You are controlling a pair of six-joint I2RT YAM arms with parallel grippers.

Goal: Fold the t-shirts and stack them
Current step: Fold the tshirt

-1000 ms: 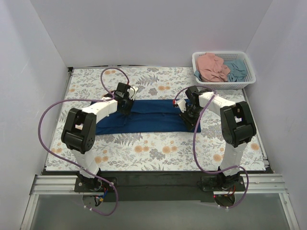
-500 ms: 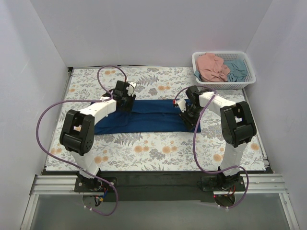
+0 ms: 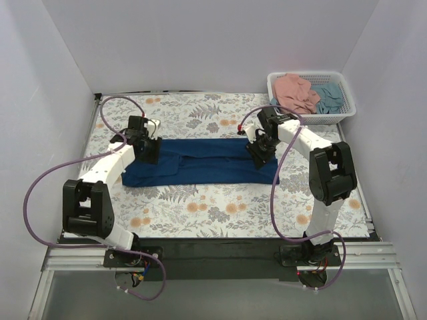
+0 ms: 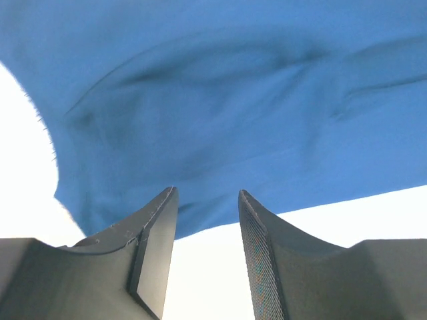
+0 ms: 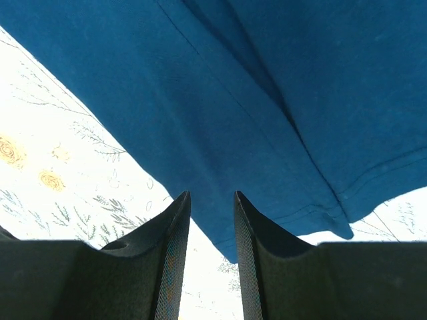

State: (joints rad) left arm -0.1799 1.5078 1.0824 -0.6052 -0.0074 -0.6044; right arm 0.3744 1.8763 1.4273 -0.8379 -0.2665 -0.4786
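Navy t-shirt (image 3: 207, 163) is lying folded into a creased band; I'm seeing left gripper (image 4: 207, 191) and right gripper (image 5: 211, 194) narrowly parted, holding nothing.

Overhead wide; wrists close, sharing navy t-shirt (image 3: 207, 167).

1. From above, I can read no writing, number or brand on the counter (image 3: 200, 203) or the white basket (image 3: 311, 119).
2. My left wrist camera shows only the plain cloth of the navy t-shirt (image 4: 233, 100), with no label or lettering legible.
3. My right wrist camera shows the same plain cloth. The counter's cover has a flower-and-leaf print and no words.
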